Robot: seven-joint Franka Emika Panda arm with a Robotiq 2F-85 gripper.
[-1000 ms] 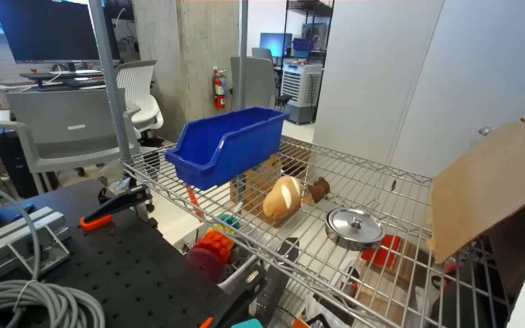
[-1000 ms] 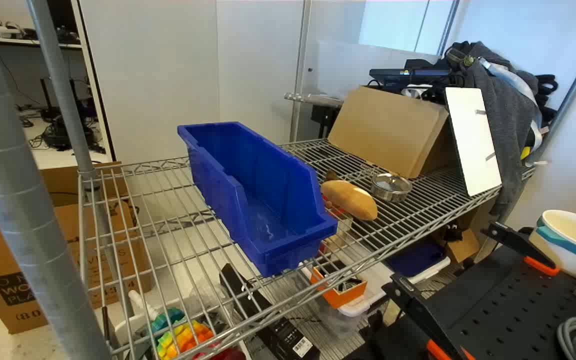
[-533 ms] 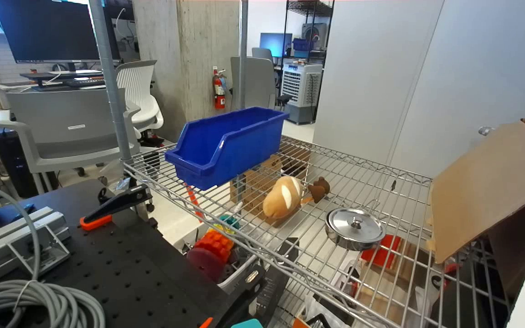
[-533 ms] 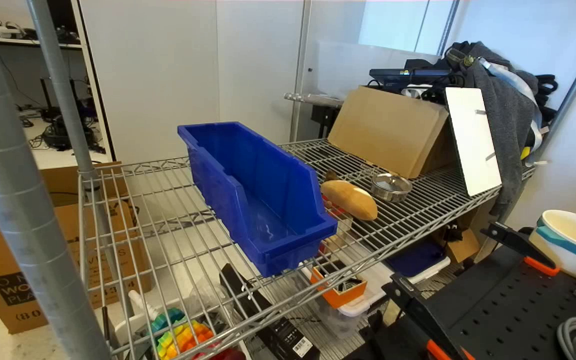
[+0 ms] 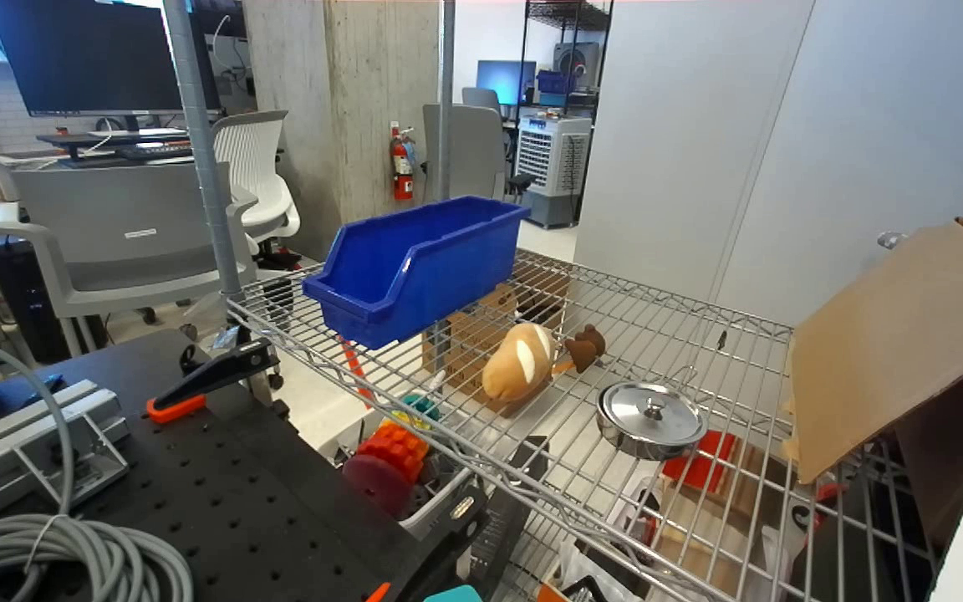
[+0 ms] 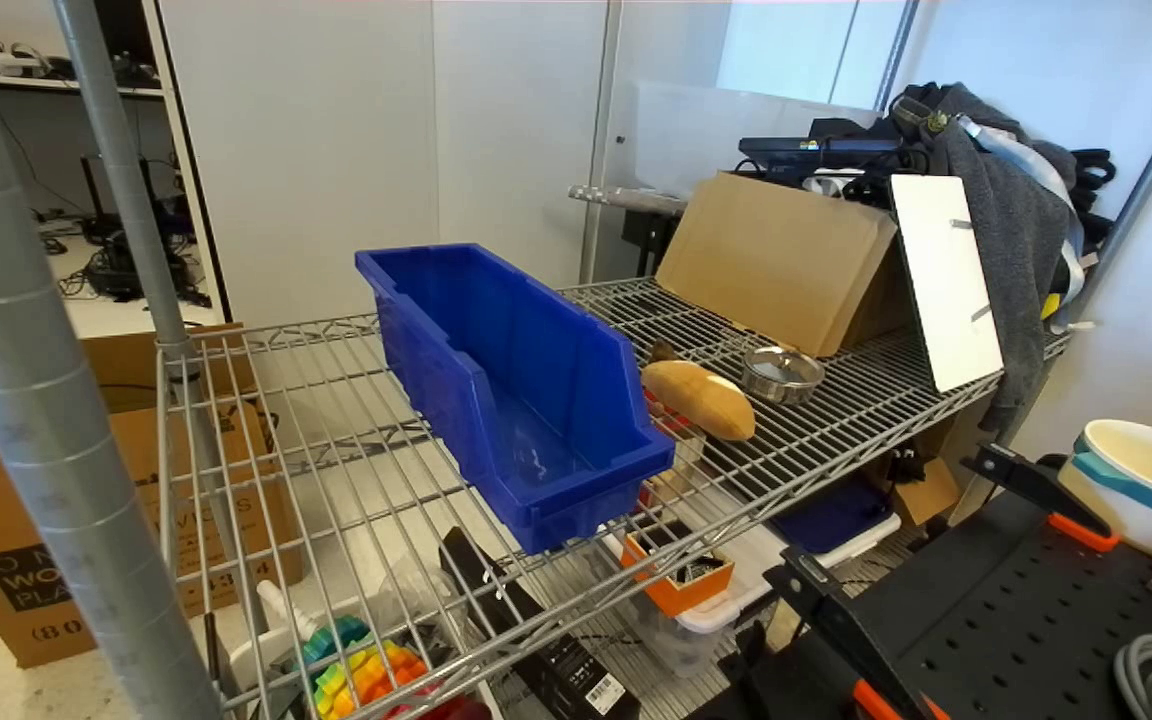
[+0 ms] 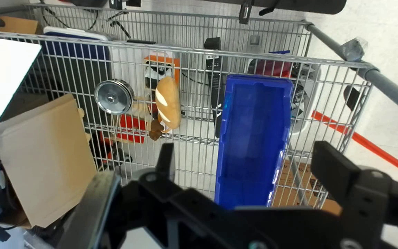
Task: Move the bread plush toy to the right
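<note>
Hand point(image 7: 247, 155) in wrist view alone, bread plush toy point(image 7: 169, 103) in all.

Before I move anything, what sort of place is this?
Probably a robotics lab or shared tech office: an exterior view shows a black perforated board in the foreground, with an office chair and a large monitor beyond it.

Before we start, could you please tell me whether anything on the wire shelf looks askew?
The cardboard box sits tilted, not square, and the lid on the silver dish seems offset rather than centred.
</note>
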